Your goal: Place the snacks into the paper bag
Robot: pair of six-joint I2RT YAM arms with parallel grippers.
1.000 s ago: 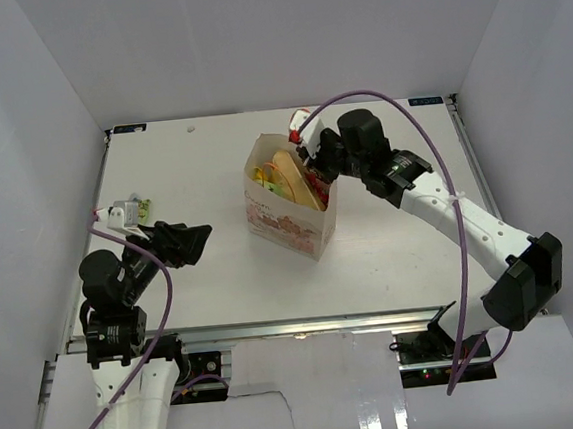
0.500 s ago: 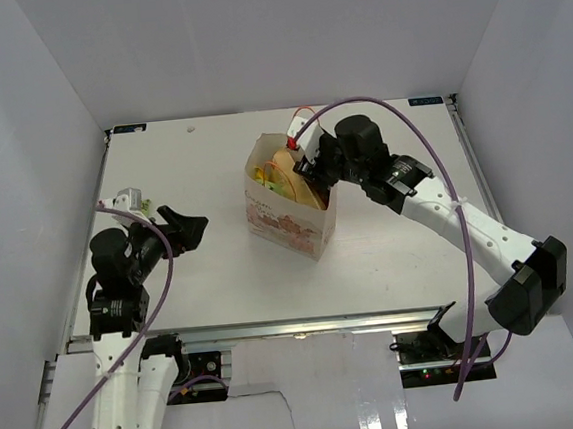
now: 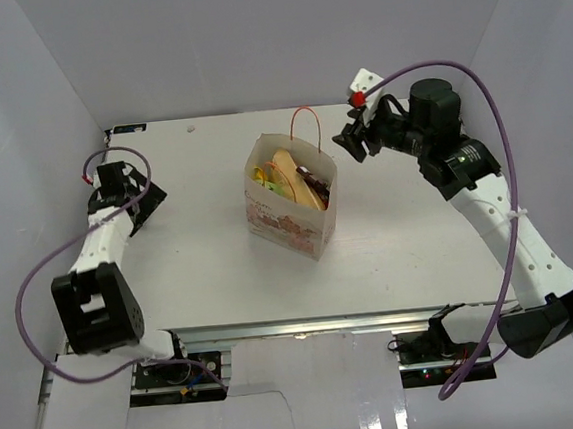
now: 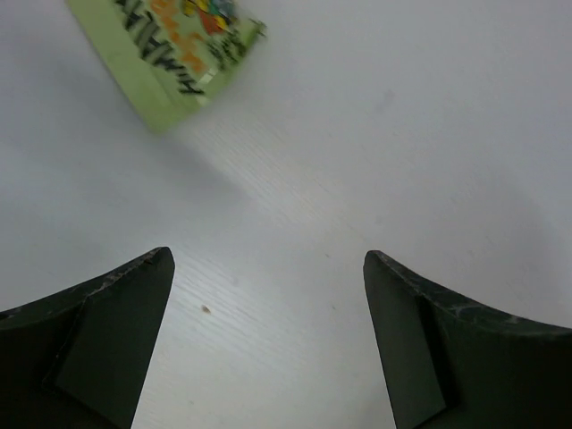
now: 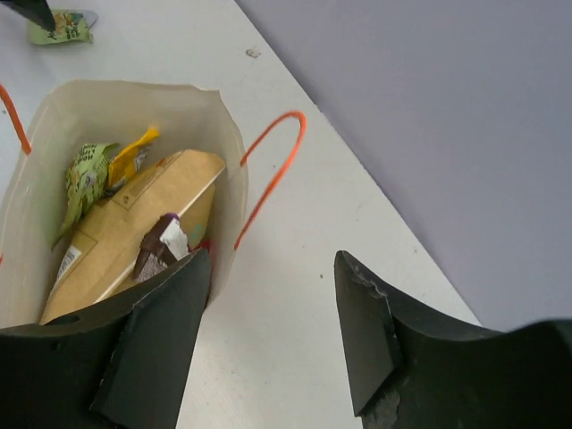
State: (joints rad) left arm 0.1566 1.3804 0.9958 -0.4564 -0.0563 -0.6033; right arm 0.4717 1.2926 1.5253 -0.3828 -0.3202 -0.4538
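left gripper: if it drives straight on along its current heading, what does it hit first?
Probably the bare table: the open left gripper points down at it, with nothing between the fingers. The light green packet lies ahead but left of that line, so it is likely missed; depth is unclear.

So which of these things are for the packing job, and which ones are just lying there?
For the job:
- paper bag
- chip bag and small packets, already inside it
- light green packet, on the table by the open left gripper
- right gripper, open and empty

Just lying about:
- little scrap near the far edge of the table
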